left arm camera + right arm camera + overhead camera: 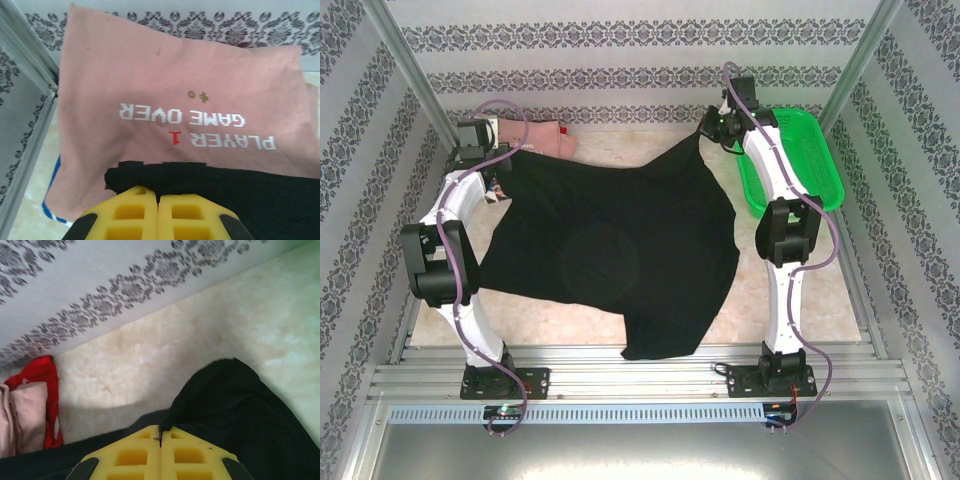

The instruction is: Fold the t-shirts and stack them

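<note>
The black t-shirt (610, 250) lies spread over most of the table (820, 300), its near hem hanging just over the front rail and its far edge pinched at two points. The left gripper (158, 197) has its jaws clenched on a bunched corner of black cloth, held well above the dusty-pink t-shirt (175, 75), which lies at the far left with a blue-and-white edge (50, 212) peeping from under it. The right gripper (161, 432) is likewise clamped on the far right of the black cloth, close to the green basket (815, 150). To my eye this is the start of a fold towards the near side. It would go best if both arms rise together, level and apart enough to hold the edge taut, then carry it forward evenly. The left should stay clear, so the pink shirt isn't dragged along.
</note>
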You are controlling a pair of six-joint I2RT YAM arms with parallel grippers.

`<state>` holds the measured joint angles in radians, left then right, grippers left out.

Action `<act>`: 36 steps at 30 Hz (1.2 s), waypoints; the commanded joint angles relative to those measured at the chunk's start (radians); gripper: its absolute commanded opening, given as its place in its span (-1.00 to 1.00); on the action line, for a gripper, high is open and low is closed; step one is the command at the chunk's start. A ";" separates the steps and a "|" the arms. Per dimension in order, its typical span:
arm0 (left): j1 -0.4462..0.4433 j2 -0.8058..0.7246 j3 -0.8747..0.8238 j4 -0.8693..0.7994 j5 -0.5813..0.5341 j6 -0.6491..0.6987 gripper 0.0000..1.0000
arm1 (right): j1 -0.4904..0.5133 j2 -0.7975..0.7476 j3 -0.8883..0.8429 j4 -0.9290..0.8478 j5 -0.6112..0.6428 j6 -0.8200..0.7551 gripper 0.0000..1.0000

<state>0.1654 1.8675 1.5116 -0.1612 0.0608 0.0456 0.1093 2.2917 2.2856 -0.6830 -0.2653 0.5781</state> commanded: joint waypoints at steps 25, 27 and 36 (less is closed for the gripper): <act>0.010 -0.118 -0.010 -0.035 0.176 0.113 -1.00 | -0.030 -0.858 -1.049 0.269 0.062 0.175 -1.00; 0.015 -0.109 0.000 -0.034 0.165 0.127 -1.00 | -0.027 -0.900 -1.109 0.289 0.064 0.215 -1.00; 0.025 -0.056 0.064 -0.024 0.146 0.141 -1.00 | -0.011 -0.988 -1.233 0.308 0.023 0.288 -1.00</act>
<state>0.1757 1.7866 1.5391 -0.1886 0.2226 0.1581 0.0837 1.3388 1.0779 -0.4023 -0.2211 0.8257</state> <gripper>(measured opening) 0.050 0.062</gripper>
